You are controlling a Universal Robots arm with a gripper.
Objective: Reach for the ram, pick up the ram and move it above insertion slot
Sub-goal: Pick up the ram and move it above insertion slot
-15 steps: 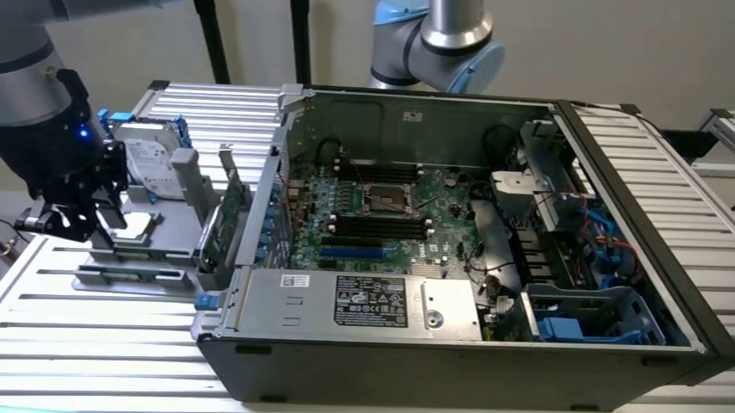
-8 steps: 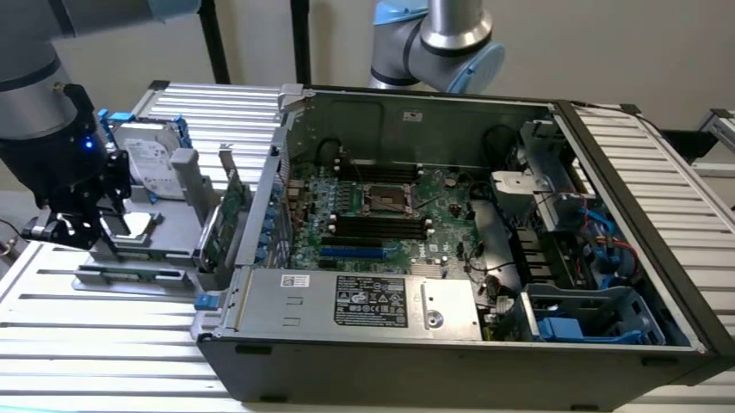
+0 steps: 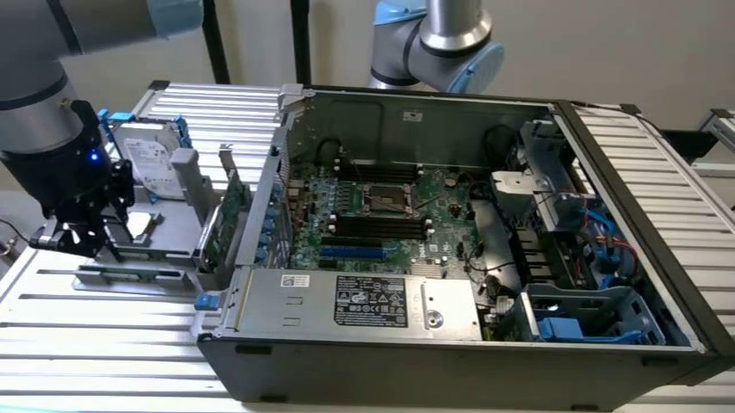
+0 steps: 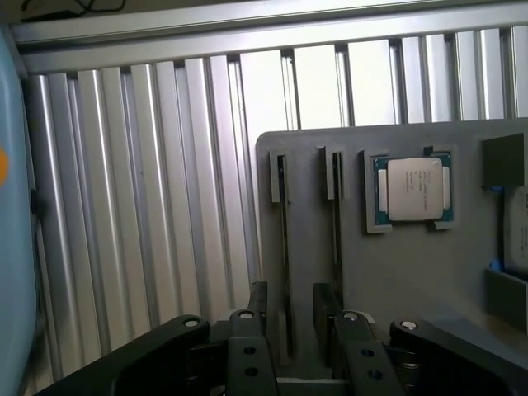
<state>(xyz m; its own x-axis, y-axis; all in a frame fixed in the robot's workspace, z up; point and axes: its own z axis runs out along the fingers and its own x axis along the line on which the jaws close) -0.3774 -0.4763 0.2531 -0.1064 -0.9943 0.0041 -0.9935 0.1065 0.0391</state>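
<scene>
The ram is a thin green stick standing edge-on in a groove of the grey holder plate. A second stick like it stands one groove over. My gripper is open and is still above the sticks, not yet down around the first one. In the exterior view the gripper hangs over the holder at that view's left, just above the ram. The black memory slots lie on the motherboard inside the open computer case.
A silver hard drive and a green expansion card stand upright on the same holder. A processor chip sits in a recess beside the sticks. The case wall stands between holder and motherboard. A second arm is behind the case.
</scene>
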